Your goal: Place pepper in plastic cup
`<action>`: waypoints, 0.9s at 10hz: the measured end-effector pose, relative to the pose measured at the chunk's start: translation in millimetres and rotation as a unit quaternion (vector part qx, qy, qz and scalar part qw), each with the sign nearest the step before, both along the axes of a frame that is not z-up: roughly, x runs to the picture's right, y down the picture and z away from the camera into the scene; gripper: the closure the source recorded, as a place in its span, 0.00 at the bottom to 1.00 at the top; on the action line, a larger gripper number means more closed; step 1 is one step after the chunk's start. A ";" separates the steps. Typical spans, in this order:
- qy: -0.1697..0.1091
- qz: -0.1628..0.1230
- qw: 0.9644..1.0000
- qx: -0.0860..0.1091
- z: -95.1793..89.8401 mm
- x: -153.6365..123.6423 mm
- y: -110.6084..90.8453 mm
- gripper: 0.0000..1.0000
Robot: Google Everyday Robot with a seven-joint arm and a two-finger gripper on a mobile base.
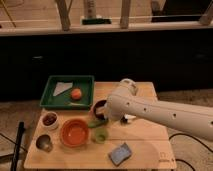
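Note:
My white arm reaches in from the right across the wooden table [145, 145]. Its gripper [103, 119] sits under the wrist, just right of the orange bowl [75, 132]. A dark green pepper [94, 123] sticks out to the left from under the gripper. It lies just above and behind the small light-green plastic cup [100, 135]. The cup stands upright on the table, right of the orange bowl. The arm hides most of the gripper.
A green tray [52, 100] at the back left holds an orange fruit [76, 94] and a white sheet [62, 87]. A dark bowl [99, 106] is partly behind the wrist. A small white bowl [49, 120], a grey metal cup [44, 143] and a blue sponge [120, 153] are also on the table.

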State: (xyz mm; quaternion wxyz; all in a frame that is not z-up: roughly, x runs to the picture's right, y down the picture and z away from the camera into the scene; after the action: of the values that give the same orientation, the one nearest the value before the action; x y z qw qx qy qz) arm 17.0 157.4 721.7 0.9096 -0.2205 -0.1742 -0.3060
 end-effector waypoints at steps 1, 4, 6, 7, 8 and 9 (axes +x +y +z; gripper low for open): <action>-0.012 -0.023 1.000 -0.006 -0.7 -10.3 3.5 0.99; -0.029 -0.069 0.997 -0.022 -3.2 -19.0 12.0 0.99; -0.033 -0.088 0.995 -0.029 -4.2 -22.0 17.2 0.99; -0.034 -0.098 0.994 -0.033 -5.2 -21.5 20.0 0.99; -0.036 -0.107 0.993 -0.036 -6.3 -21.8 22.3 0.99; -0.038 -0.114 0.992 -0.039 -7.2 -22.9 24.0 0.99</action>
State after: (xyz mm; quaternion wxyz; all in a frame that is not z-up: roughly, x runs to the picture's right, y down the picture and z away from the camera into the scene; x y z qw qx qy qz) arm -5.9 181.4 714.5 0.8520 -0.2623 -0.1944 -0.4093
